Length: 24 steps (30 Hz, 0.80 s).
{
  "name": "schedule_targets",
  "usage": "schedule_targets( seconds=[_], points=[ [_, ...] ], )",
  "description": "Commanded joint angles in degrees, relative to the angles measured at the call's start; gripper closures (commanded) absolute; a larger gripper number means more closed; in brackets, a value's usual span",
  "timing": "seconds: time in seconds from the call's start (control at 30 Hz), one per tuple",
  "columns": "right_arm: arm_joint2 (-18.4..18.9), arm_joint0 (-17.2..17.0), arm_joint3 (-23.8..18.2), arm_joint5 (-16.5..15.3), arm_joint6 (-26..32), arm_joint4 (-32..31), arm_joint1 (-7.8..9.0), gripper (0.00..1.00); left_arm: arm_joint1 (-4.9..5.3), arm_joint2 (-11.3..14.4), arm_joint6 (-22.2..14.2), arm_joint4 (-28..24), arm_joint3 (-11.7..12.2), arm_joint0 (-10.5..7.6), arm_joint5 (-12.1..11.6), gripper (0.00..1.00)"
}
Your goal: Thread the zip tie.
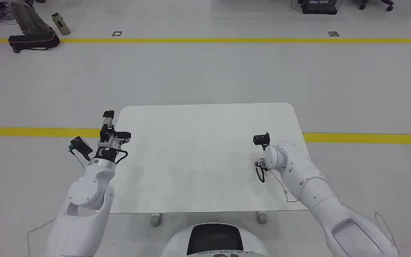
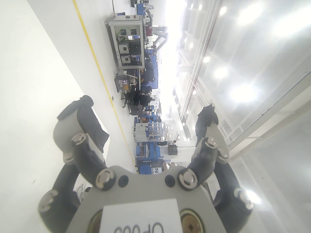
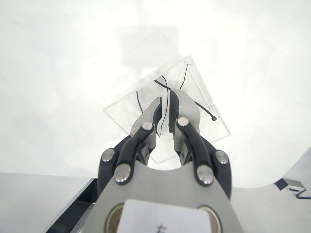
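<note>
Your right gripper point(image 3: 165, 95) hangs over the clear square plastic tray point(image 3: 116, 111), fingers narrowly apart. One thin black zip tie point(image 3: 167, 105) runs between them, and another black tie point(image 3: 206, 112) lies inside the tray just outside one finger. Your left gripper point(image 2: 147, 104) is spread wide and empty.

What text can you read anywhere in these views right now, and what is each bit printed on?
"N": on a small white sign among the blue equipment in the room behind, left wrist view.
Left wrist label, behind the left hand: upside down and cut off by the frame edge, not readable whole.
Right wrist label, behind the right hand: a single cut-off mark, unreadable.
</note>
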Motion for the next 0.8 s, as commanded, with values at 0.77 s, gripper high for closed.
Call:
schedule_targets(
  seconds=[0.77],
  points=[
    [-0.4, 0.9, 2.9, -0.4, 0.1, -0.7, -1.28, 1.0, 0.0, 0.0, 0.0, 0.0, 0.0, 0.0, 0.0, 0.0]
  ],
)
